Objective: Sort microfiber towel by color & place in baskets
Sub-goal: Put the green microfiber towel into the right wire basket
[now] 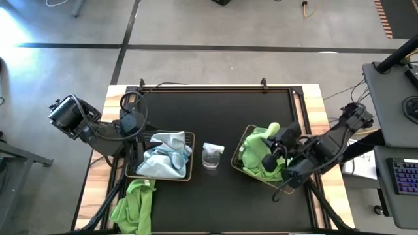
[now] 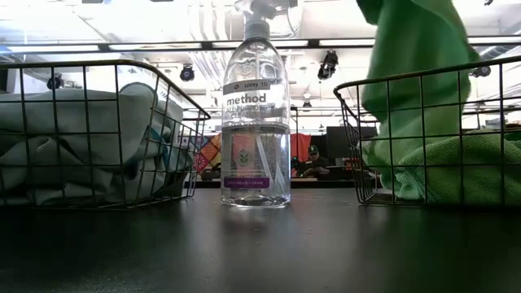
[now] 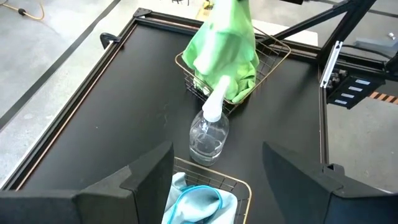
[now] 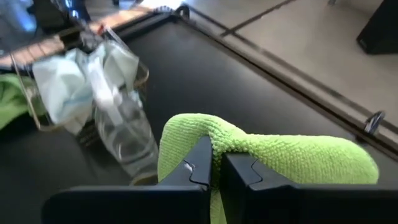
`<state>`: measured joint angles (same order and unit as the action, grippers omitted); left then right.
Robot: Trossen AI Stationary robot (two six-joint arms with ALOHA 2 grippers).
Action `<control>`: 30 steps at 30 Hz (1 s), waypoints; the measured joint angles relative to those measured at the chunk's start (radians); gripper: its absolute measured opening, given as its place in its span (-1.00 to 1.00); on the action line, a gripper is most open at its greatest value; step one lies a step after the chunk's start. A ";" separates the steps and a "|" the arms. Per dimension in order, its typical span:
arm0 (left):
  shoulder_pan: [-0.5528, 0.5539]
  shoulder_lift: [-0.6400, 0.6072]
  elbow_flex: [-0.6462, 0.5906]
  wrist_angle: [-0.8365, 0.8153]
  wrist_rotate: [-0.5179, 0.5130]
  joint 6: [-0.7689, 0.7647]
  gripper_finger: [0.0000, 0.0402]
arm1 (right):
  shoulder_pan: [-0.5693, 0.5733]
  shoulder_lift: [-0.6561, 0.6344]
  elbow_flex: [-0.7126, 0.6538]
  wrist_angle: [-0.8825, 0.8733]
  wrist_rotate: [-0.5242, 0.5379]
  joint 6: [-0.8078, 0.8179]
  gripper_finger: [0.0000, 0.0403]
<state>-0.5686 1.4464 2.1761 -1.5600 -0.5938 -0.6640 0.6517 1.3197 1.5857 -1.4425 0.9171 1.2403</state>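
At the near left edge of the black table (image 1: 215, 117) a lime green microfiber towel (image 1: 134, 203) lies crumpled and loose, just in front of the left bronze wire-mesh basket (image 1: 190, 156). That basket holds pale blue microfiber towels (image 1: 160, 160) in a soft heap. The left gripper (image 3: 214, 180) hangs over the basket's left end, fingers partly open and holding nothing.

Between the baskets stands a clear plastic spray bottle (image 2: 256, 122), close to both.

On the right, the right gripper (image 4: 216, 169) is pinched tight on a fold of another lime green cloth (image 4: 280, 152), which drapes into the right bronze wire-mesh basket (image 2: 383, 138), where more green fabric lies.

These towels look light, limp and grippy rather than slick. The loose one probably wants pinching at a raised ridge, lifted high enough that its tail clears the wire rim.
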 joint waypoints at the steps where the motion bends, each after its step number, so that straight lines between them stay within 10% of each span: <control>1: 0.000 0.000 0.000 0.000 0.000 0.000 0.14 | 0.007 0.004 -0.012 -0.001 -0.012 0.012 -0.95; 30: 0.000 0.002 0.000 0.003 0.001 0.000 0.14 | 0.139 0.032 -0.408 0.045 -0.272 0.446 -0.95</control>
<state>-0.5686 1.4487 2.1761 -1.5566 -0.5930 -0.6643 0.7902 1.3518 1.1779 -1.3980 0.6451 1.6861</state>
